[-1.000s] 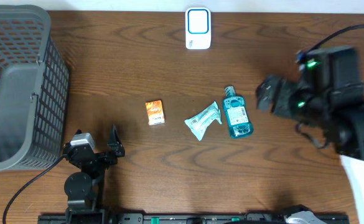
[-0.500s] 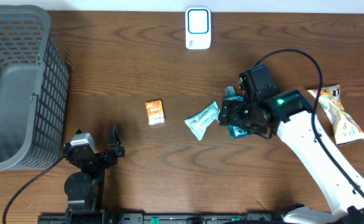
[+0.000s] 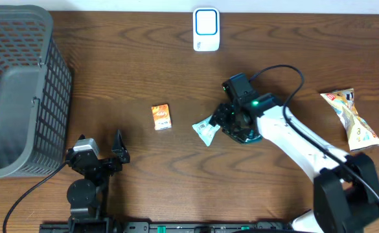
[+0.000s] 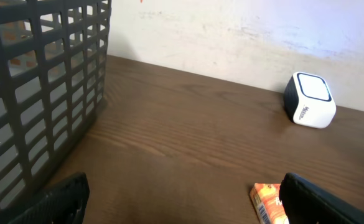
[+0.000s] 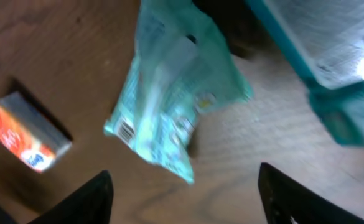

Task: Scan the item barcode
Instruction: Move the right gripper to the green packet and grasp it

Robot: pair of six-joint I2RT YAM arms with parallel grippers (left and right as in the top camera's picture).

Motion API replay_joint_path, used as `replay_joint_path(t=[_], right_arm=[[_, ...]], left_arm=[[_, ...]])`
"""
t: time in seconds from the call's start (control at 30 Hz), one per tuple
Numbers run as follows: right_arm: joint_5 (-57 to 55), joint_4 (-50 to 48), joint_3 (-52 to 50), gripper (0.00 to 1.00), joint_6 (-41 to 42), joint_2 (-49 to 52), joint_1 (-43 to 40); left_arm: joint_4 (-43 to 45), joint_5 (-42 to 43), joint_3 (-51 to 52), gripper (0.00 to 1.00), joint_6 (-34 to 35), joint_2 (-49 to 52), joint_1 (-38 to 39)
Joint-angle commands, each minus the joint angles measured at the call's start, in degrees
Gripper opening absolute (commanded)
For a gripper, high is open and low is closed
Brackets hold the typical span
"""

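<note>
Evidently early: right fingers (image 5: 287, 199) are hanging apart over the teal packet (image 3: 208, 127) lying mid-frame on the table (image 3: 111, 65); lifting it to the white scanner (image 3: 206, 29), top centre, is pending; left fingers (image 4: 51, 202) are idling apart.

Table (image 3: 111, 65): dark brown, wavy wood grain.
Basket (image 3: 53, 77), 9 o'clock: dark grey, open grid mesh.
Scanner (image 3: 206, 29), 12 o'clock: white, blue ring on face.
Box (image 3: 161, 117): orange, white print.
Packet (image 3: 206, 130): pale mint, black barcode on white patch.
Bottle (image 3: 252, 136): teal, white label.
Snack bag (image 3: 352, 123), 3 o'clock: yellow, white, red corner.
</note>
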State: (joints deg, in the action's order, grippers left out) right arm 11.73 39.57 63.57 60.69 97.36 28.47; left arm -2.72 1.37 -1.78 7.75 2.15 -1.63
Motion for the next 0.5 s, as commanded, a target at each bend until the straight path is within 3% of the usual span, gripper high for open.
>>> replay_joint_path(t=[0.0, 0.27, 0.3, 0.37, 0.47], right_arm=[[-1.4, -1.2, -0.3, 0.64, 5.9, 2.6, 1.0], [-10.4, -5.4, -0.3, 0.61, 12.2, 9.2, 2.5], [-10.3, -6.2, -0.3, 0.55, 12.2, 10.1, 2.7], [-10.1, -7.1, -0.3, 0.32, 12.2, 11.7, 3.0], [-10.3, -7.0, -0.3, 0.13, 12.1, 13.1, 3.1]], left_arm=[[-1.2, -0.3, 1.6, 0.98, 0.5, 0.0, -0.1], [-1.2, -0.3, 1.6, 0.98, 0.5, 0.0, -0.1], [-1.2, -0.3, 1.6, 0.98, 0.5, 0.0, -0.1], [-1.2, -0.3, 1.6, 0.98, 0.5, 0.0, -0.1], [-1.2, -0.3, 1.6, 0.98, 0.5, 0.0, -0.1]])
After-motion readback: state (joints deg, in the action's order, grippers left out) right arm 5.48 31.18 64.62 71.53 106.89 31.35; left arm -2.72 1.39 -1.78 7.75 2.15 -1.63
